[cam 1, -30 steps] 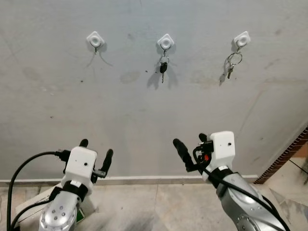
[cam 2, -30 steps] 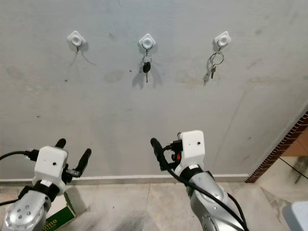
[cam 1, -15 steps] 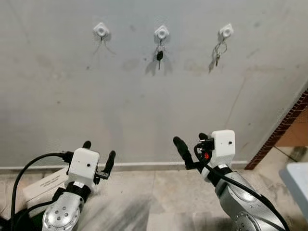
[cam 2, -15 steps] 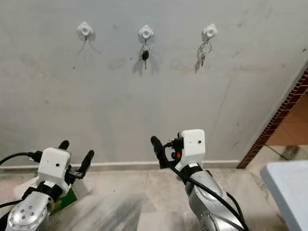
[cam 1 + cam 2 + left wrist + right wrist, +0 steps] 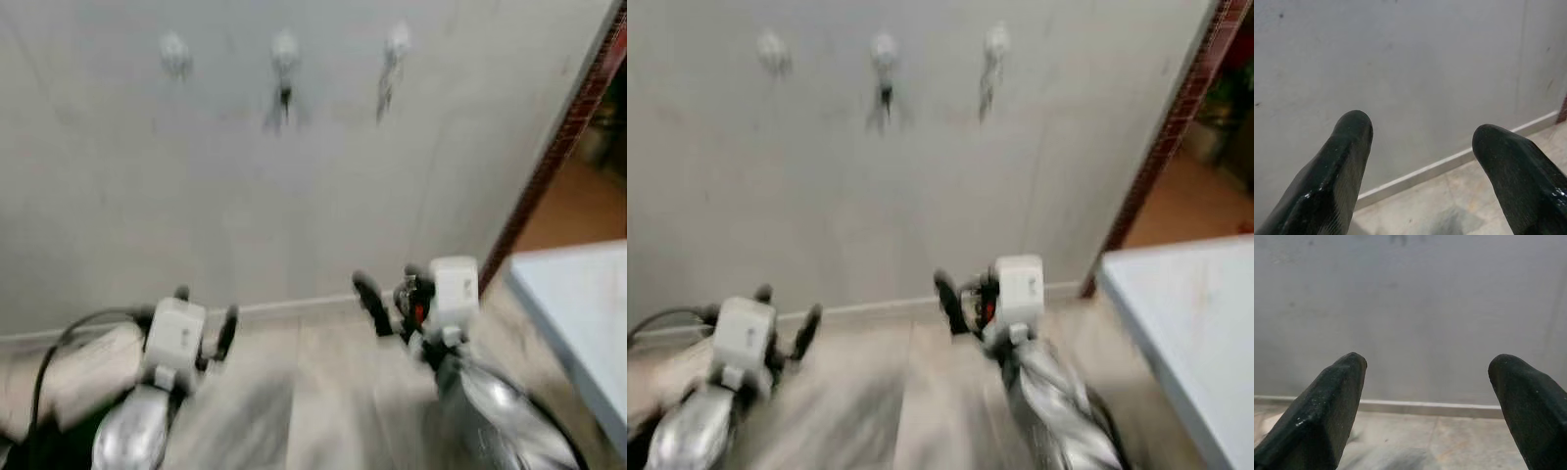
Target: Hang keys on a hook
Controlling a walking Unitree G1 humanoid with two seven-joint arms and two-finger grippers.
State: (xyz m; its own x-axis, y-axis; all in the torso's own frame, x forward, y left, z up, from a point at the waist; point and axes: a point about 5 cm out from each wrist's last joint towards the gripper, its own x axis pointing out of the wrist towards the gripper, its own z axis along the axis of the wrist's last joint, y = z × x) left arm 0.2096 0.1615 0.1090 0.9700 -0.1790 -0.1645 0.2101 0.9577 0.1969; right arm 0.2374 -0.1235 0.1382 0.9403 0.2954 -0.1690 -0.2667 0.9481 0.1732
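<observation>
While both our arms are raised before us, our left gripper [image 5: 1420, 161] stands with its two long black fingers spread wide and nothing between them, and our right gripper [image 5: 1425, 401] is likewise wide and empty. Through each gap we see only the pale grey plaster wall [image 5: 245, 196] and the white skirting strip [image 5: 1415, 174] at its foot, above a beige tiled floor [image 5: 921, 392].

The head views are blurred. Farther out, high on the wall, sit three small white hooks in a row. The left white hook [image 5: 175, 51] looks bare, though blur makes this uncertain. The middle white hook [image 5: 285, 44] carries a dark key [image 5: 284, 96] hanging below it, and the right white hook [image 5: 397, 39] carries a pale, smeared bunch of keys [image 5: 387, 78].

To our right we see a red brick edge [image 5: 558, 147] of the wall and the corner of a light grey table [image 5: 1185, 323].

We judge the hanging largely done: two hooks bear keys, and we hold none. What may remain is fetching keys for the apparently free left hook.
</observation>
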